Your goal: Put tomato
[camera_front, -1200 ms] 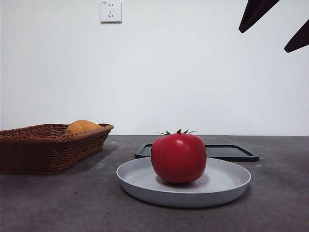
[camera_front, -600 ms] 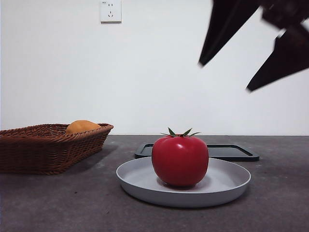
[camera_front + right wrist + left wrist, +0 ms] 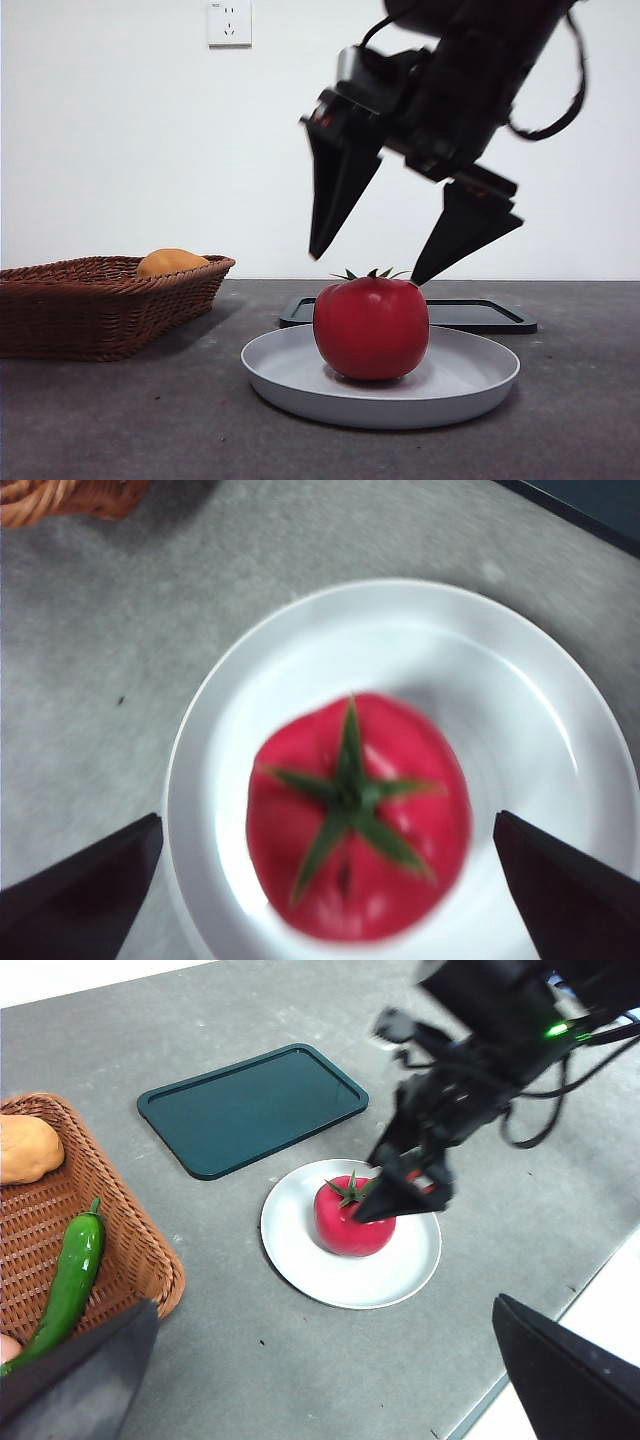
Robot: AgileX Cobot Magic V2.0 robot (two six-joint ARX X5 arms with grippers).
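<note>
The glossy red tomato (image 3: 370,326) (image 3: 352,1218) (image 3: 358,812) with its green stem sits upright in the middle of a white plate (image 3: 470,385) (image 3: 300,1250) (image 3: 250,680). My right gripper (image 3: 368,268) (image 3: 325,900) hangs just above the tomato, open, one jaw on each side of the stem and neither touching the fruit. The left wrist view shows that gripper (image 3: 400,1185) over the tomato from afar. My left gripper (image 3: 320,1380) is open and high above the table, holding nothing.
A wicker basket (image 3: 100,300) (image 3: 120,1250) stands at the left with an orange-yellow fruit (image 3: 170,262) (image 3: 25,1148) and a green pepper (image 3: 70,1275). A dark flat tray (image 3: 480,315) (image 3: 250,1105) lies behind the plate. A wall socket (image 3: 229,22) is on the back wall.
The right arm has come down from the upper right corner to just above the tomato, jaws spread. The tomato, plate and basket stay put.
</note>
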